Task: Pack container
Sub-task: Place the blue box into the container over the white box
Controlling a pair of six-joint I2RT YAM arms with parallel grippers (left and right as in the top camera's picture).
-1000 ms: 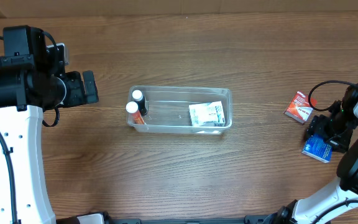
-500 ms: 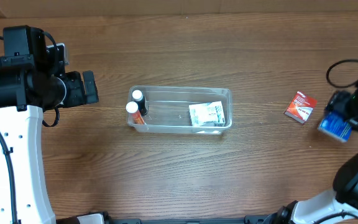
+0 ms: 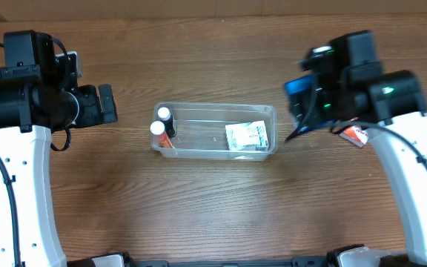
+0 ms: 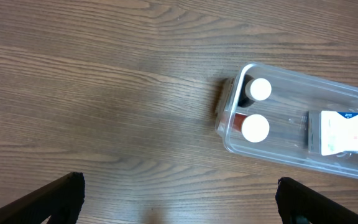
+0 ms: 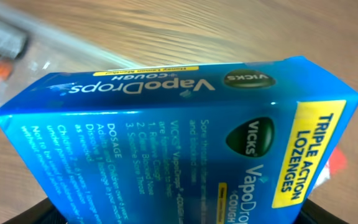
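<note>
Right gripper [image 3: 306,104] clamps the blue VapoDrops box [image 5: 185,137], at 3 o'clock of the container [image 3: 199,132], which sits mid-table. Left gripper [image 3: 108,104] stands spread, empty. Risk: the box catches the near rim and shunts the container.

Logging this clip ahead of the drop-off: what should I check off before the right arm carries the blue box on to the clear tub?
1. Blue cardboard VapoDrops lozenge box held in the right gripper: ok.
2. How deep the jaws sit on it: cannot tell, the box hides them.
3. Box above the clear plastic rectangular container: not ok, it hangs just beyond the container's right end.
4. Free floor inside: ok, the middle is bare between the two white-capped bottles and the white packet.
5. Left gripper out of the way: ok, open and apart, left of the container.
</note>
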